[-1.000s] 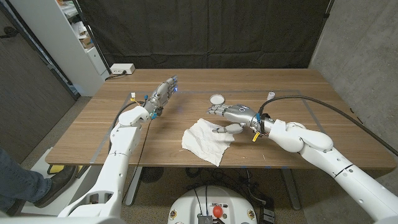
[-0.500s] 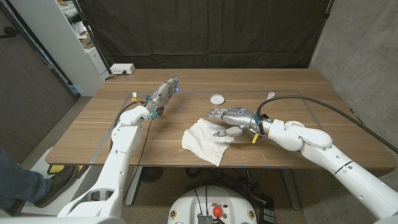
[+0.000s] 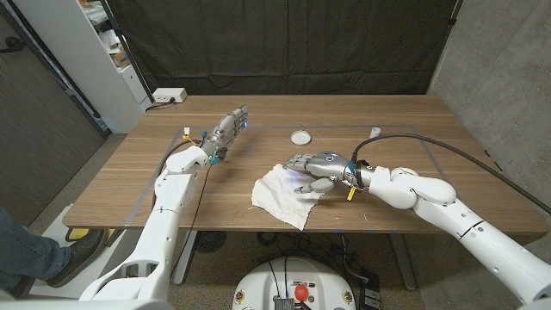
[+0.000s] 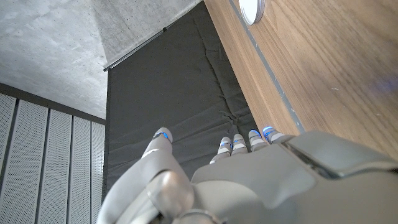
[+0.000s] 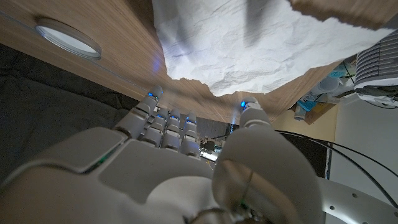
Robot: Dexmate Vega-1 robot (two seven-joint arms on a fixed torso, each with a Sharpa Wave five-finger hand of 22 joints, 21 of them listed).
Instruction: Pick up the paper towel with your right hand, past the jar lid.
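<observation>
Crumpled white paper towel [image 3: 282, 197] lies near the table's front edge, the round white jar lid [image 3: 300, 137] at its 12 o'clock. Right hand [image 3: 312, 169] hovers over the towel's 1 o'clock corner, fingers apart and empty — the reach step. Next, I judge: lower and pinch a fold.

Right hand [image 3: 312, 168] — nearer paper towel [image 3: 282, 196]

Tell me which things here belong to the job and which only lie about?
Job: crumpled white paper towel; small round white jar lid; right hand, fingers at the towel's edge.
Lying about: white power strip; left hand, holding nothing; wooden table.
</observation>
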